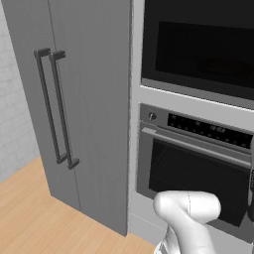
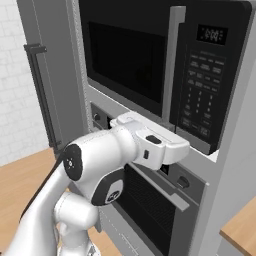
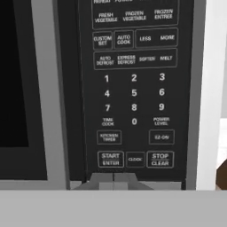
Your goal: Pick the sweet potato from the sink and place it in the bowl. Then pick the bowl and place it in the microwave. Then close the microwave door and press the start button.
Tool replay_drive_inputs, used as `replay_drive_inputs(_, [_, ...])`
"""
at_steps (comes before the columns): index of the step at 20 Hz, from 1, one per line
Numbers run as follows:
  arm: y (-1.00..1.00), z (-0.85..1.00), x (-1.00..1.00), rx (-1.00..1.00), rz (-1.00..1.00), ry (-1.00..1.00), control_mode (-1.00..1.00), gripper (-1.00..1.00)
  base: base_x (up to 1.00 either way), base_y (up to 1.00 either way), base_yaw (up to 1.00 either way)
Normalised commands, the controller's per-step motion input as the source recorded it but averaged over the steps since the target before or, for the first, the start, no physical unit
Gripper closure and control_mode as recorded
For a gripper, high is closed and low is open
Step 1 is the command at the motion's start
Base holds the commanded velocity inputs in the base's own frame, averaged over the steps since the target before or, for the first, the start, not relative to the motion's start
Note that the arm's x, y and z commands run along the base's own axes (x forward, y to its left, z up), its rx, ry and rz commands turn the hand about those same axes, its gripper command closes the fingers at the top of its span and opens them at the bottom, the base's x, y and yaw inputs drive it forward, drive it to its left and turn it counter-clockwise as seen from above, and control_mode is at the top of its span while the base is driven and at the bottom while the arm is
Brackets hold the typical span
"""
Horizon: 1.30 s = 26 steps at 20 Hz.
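Observation:
The microwave (image 2: 150, 75) is built into the wall unit, and the microwave door (image 2: 125, 65) is closed over its dark window. The door also shows at the upper right of the left base view (image 1: 198, 44). My gripper (image 3: 113, 179) is shut with nothing in it. Its two tips are pressed together just below the START ENTER button (image 3: 110, 158) on the black control panel (image 3: 133, 88). In the right base view my white hand (image 2: 160, 145) reaches toward the lower end of that panel (image 2: 200, 90). The sweet potato, the bowl and the sink are out of view.
An oven (image 1: 198, 173) with a horizontal bar handle sits directly under the microwave, close behind my forearm. Tall grey doors with two vertical handles (image 1: 54, 109) stand to the left. A wooden counter corner (image 2: 242, 225) lies at the lower right.

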Motion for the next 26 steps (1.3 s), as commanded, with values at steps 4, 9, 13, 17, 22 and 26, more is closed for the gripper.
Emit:
replay_drive_inputs(4, [-0.23,-0.03,0.27,0.00,0.00,-0.01,-1.00,1.00,0.00,0.00,0.00])
replay_drive_inputs(9, [-0.15,-0.17,0.20,0.00,0.01,-0.03,-1.00,1.00,0.00,0.00,0.00])
replay_drive_inputs(13, [-0.08,-0.21,0.01,0.00,0.00,-0.09,-1.00,1.00,0.00,0.00,0.00])
replay_drive_inputs(17, [-0.11,-0.03,0.06,0.00,0.00,-0.06,-1.00,1.00,0.00,0.00,0.00])
replay_drive_inputs(22, [-0.01,0.01,0.01,0.00,0.00,-0.11,-1.00,1.00,0.00,0.00,0.00])
replay_drive_inputs(26, [0.00,0.02,0.00,0.00,0.00,-0.13,-1.00,1.00,0.00,0.00,0.00])
